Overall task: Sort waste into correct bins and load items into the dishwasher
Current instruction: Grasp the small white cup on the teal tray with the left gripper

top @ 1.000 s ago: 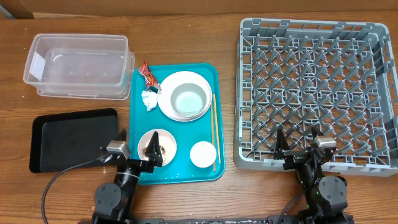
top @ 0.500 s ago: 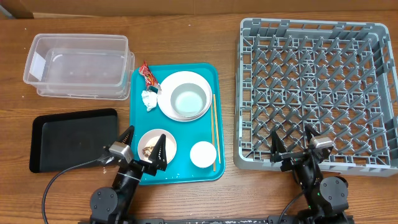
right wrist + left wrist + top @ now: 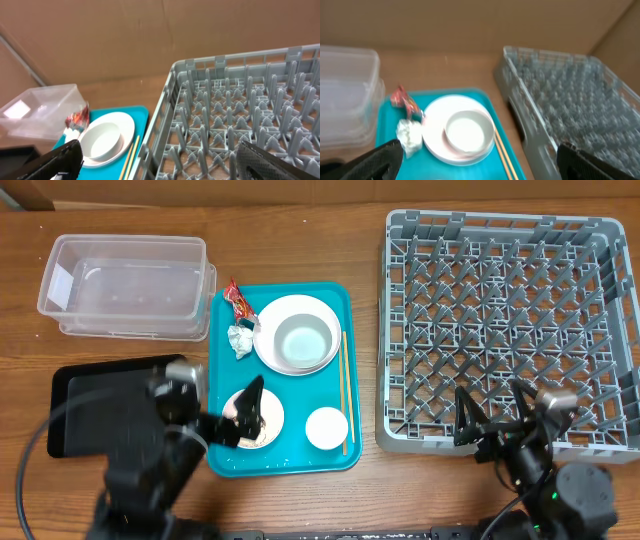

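Observation:
On the teal tray (image 3: pixel 335 295) lie a red wrapper (image 3: pixel 238 300), a white tissue wad (image 3: pixel 240 340), a round plate (image 3: pixel 275 315) bearing a white bowl (image 3: pixel 303 340), a small pinkish bowl (image 3: pixel 270 420) with food scraps, a white cup (image 3: pixel 326 428) and chopsticks (image 3: pixel 343 390). My left gripper (image 3: pixel 215 415) is open and empty over the tray's near left corner, blurred by motion. In its wrist view (image 3: pixel 480 150) I see the plate (image 3: pixel 437 130), bowl (image 3: pixel 467 131), tissue (image 3: pixel 409 135) and wrapper (image 3: pixel 402 97). My right gripper (image 3: pixel 495 420) (image 3: pixel 160 150) is open and empty over the near edge of the grey rack (image 3: pixel 505 330).
The clear tub (image 3: pixel 125 285) stands at the back left. The black tray (image 3: pixel 85 395) lies at the front left, partly under my left arm. The rack (image 3: pixel 250 105) fills the right half of the table.
Both grippers have stayed open. My left arm has risen, now blurred. My right arm has risen and shifted right.

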Motion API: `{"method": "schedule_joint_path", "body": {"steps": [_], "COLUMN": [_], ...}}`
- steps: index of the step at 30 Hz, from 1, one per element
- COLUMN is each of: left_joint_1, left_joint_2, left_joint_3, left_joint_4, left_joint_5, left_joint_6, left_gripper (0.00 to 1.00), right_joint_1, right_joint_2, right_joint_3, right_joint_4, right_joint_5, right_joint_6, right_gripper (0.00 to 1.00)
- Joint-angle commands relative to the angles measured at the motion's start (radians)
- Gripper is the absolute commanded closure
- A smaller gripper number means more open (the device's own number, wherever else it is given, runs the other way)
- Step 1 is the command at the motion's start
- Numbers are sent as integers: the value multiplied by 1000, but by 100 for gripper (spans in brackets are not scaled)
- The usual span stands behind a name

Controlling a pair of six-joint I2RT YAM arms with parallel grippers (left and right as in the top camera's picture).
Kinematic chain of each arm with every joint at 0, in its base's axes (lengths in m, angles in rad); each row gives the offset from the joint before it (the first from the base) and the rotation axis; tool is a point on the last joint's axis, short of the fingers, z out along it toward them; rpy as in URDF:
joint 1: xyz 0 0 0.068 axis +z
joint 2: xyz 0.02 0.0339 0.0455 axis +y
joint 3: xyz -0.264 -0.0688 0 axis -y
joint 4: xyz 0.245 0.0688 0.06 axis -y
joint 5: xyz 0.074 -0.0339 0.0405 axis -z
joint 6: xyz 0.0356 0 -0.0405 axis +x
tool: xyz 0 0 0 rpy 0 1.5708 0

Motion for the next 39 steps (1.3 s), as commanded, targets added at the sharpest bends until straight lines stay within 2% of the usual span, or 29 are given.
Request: {"method": "schedule_joint_path", "body": {"steps": [1, 6, 9, 11, 12, 13, 15, 18, 20, 25, 29, 34, 39], "left_joint_1": [-7, -59, -63, -63, -64, -70, -107, -200, -266, -441, -496, -492, -494], "left_joint_2": [248, 501, 600, 646, 668, 682, 720, 761, 779, 812, 846, 915, 987], "left_joint_3": [260, 525, 601, 605, 605, 605, 605, 602, 593, 499, 394, 301, 297], "left_joint_4": [-163, -389, -427, -413, -433, -455, -557, -695, -750, -705, -602, -479, -433], "left_joint_5": [104, 182, 420, 578, 603, 590, 468, 214, 88, -87, -145, -180, -189], "left_joint_6": [23, 21, -43, -5, 13, 14, 20, 13, -31, -141, -181, -196, -198], "left_gripper": [0, 0, 0, 0, 0, 0, 8, 19, 23, 23, 24, 37, 46], "right_joint_1": [-1, -1, -1, -1, -1, -1, -7, -39, -79, -146, -147, -147, -147], "right_joint_2": [164, 380, 475, 518, 536, 547, 583, 636, 675, 757, 774, 761, 761], "right_joint_3": [180, 389, 463, 488, 492, 493, 493, 493, 493, 493, 493, 493, 493], "right_joint_4": [-68, -159, -191, -213, -213, -214, -225, -261, -286, -303, -301, -302, -309], "right_joint_5": [-27, -119, -201, -255, -267, -267, -250, -191, -188, -260, -300, -299, -299], "right_joint_6": [11, 10, 11, 11, 11, 11, 38, 152, 196, 240, 239, 239, 238], "right_gripper": [0, 0, 0, 0, 0, 0, 0, 0, 0, 0, 0, 0, 0]}}
